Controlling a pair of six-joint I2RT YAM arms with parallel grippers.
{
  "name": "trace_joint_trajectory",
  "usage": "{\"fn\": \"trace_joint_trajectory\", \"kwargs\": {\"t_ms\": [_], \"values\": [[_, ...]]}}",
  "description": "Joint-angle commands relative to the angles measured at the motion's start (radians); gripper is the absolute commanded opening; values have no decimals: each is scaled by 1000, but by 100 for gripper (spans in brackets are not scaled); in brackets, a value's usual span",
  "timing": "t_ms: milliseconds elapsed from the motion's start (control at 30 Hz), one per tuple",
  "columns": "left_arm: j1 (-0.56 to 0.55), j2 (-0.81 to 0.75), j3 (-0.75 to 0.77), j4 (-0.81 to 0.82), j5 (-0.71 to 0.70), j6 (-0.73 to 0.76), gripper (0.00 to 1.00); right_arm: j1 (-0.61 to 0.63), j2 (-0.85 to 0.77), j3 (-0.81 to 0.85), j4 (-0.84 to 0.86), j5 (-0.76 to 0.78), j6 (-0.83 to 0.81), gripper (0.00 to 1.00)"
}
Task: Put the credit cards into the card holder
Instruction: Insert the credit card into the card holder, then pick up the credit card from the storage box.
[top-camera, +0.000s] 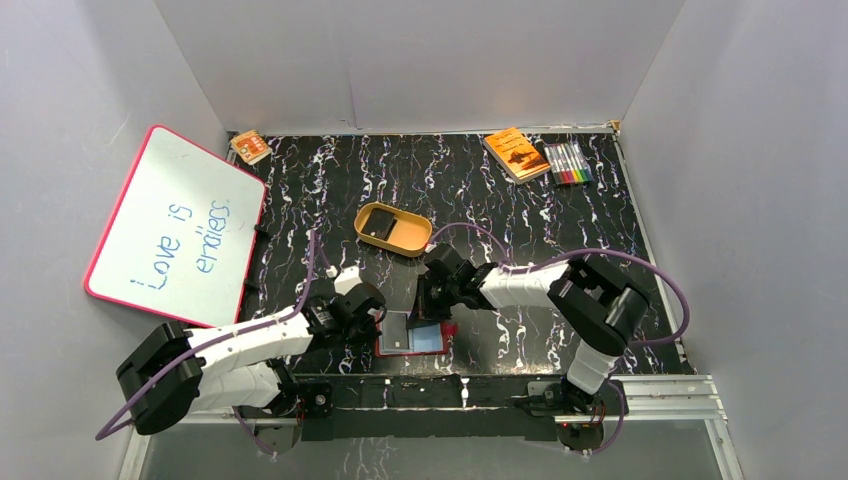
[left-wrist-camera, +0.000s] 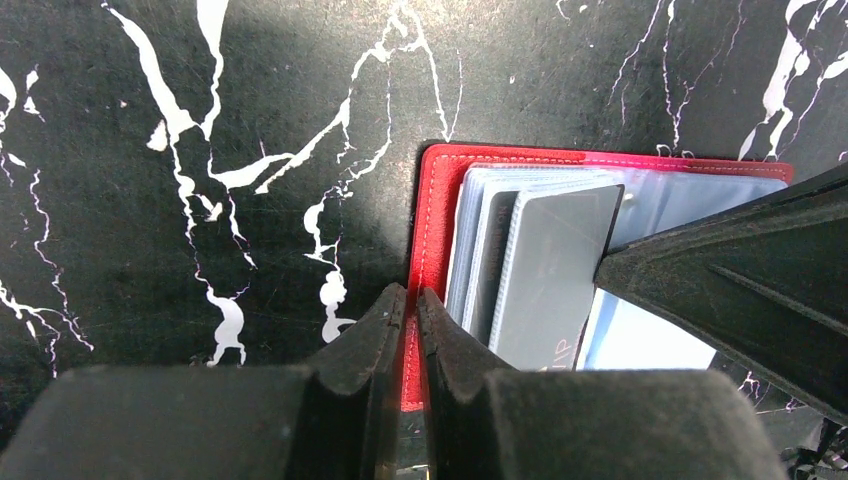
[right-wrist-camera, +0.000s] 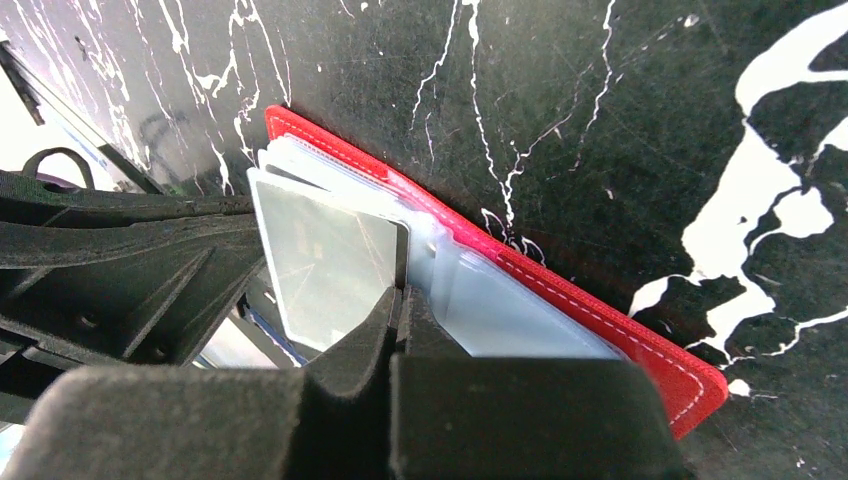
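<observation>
The red card holder (top-camera: 420, 341) lies open at the near edge of the table, its grey-blue clear pockets (left-wrist-camera: 680, 195) facing up. My left gripper (left-wrist-camera: 411, 292) is shut on the holder's red left edge (left-wrist-camera: 435, 230). My right gripper (right-wrist-camera: 403, 292) is shut on the edge of a dark, glossy credit card (right-wrist-camera: 325, 260). That card lies almost wholly inside the holder's left clear pocket. Another black credit card (top-camera: 378, 228) lies in the tan dish (top-camera: 405, 240). In the top view the two grippers (top-camera: 378, 322) (top-camera: 432, 308) meet over the holder.
A pink-framed whiteboard (top-camera: 175, 225) leans at the left. An orange booklet (top-camera: 517, 153) and a pack of markers (top-camera: 567, 162) lie at the back right. A small orange item (top-camera: 250, 147) sits at the back left. White walls close in the marbled black table (top-camera: 560, 220).
</observation>
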Motion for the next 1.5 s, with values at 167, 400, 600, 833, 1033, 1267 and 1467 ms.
{"fn": "trace_joint_trajectory", "kwargs": {"t_ms": [167, 400, 600, 833, 1033, 1267, 1467], "values": [[0, -69, 41, -141, -127, -17, 10, 4, -132, 53, -118, 114, -41, 6], [4, -245, 127, -328, -293, -22, 20, -80, -274, 200, -238, 234, -261, 46], [16, -304, 163, -378, -407, 31, 37, -238, -122, 338, -120, 129, -245, 76], [32, -290, 155, -394, -394, 30, 45, -272, 109, 500, -17, 210, -37, 82], [31, -306, 138, -406, -375, 17, 46, -263, 265, 599, 34, 214, 62, 78], [32, -334, 126, -407, -370, 10, 47, -256, 358, 667, 42, 214, 72, 70], [32, -328, 116, -396, -361, 11, 47, -248, 454, 764, -17, 206, 64, 66]]}}
